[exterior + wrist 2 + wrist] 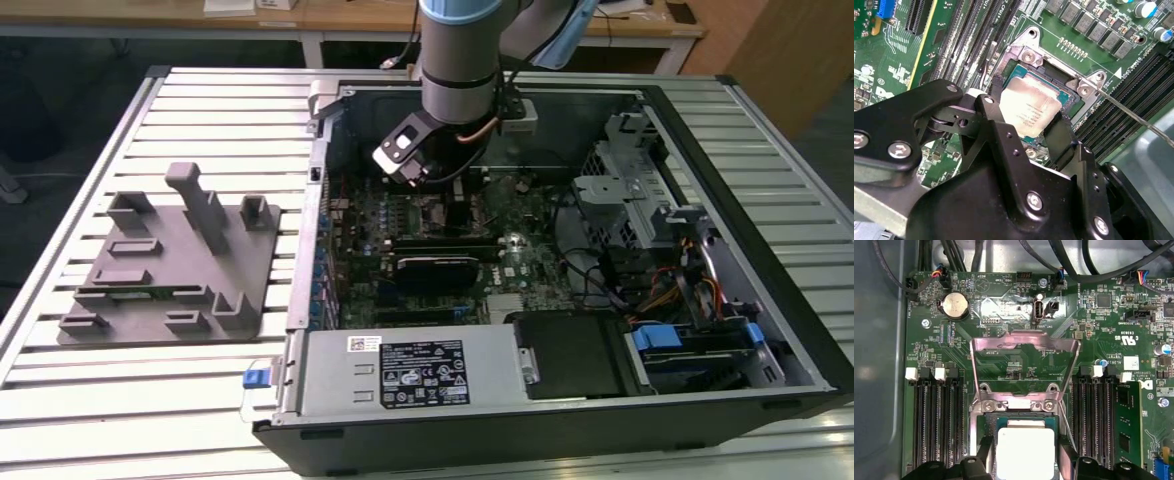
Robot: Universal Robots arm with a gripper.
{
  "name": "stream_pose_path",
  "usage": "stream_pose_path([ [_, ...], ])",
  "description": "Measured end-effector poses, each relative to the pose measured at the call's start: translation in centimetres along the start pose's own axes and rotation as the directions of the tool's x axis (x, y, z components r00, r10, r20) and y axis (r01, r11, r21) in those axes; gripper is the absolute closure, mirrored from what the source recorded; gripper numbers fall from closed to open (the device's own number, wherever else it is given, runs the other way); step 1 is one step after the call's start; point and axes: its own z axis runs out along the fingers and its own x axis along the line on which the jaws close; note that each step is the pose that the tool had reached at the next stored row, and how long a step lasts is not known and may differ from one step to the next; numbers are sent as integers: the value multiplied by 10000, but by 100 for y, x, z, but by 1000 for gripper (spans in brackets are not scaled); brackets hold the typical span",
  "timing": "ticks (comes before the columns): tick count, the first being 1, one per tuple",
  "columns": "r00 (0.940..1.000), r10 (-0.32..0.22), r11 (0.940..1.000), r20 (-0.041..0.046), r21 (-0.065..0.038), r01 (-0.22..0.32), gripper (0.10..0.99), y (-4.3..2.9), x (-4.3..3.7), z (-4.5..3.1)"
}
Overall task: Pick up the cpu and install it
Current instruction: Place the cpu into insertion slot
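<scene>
Inside an open computer case (694, 110), the gripper (1029, 110) is seen low over the motherboard (899, 55). Its two black fingers (1058, 137) are open astride opposite edges of the cpu (1029, 100), which lies flat and square within the socket (1054, 72). The pick-up is judged done and the chip placed at or just above its seat, though full seating cannot be told; the hinged retention frame (1024, 342) is tilted up and the thin lever (1124, 107) unlatched, and the chip is released but not yet clamped

Arm (461, 60) reaching straight down, wrist angled, jaws open around the cpu (1029, 110)
</scene>
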Motion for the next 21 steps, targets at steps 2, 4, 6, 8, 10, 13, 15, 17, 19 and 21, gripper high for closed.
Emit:
stream_pose_path([
  [2,10000,1,10000,-10,-6,-1,475,1,2,-6],
  [4,10000,3,10000,-39,-22,-3,475,6,9,-18],
  [6,10000,1,10000,-21,-13,-1,475,7,7,-38],
  [8,10000,1,10000,-21,-13,-1,475,6,6,-42],
  [10,10000,1,10000,-20,-12,-1,475,7,6,-44],
  [13,10000,1,10000,-18,-12,-1,475,6,5,-45],
  [15,10000,1,10000,-19,-12,-1,475,6,5,-46],
  [17,10000,0,10000,-13,-8,0,486,6,4,-48],
  [19,10000,1,10000,-16,-10,-1,549,6,5,-48],
  [21,10000,1,10000,-17,-11,-1,553,6,5,-47],
])
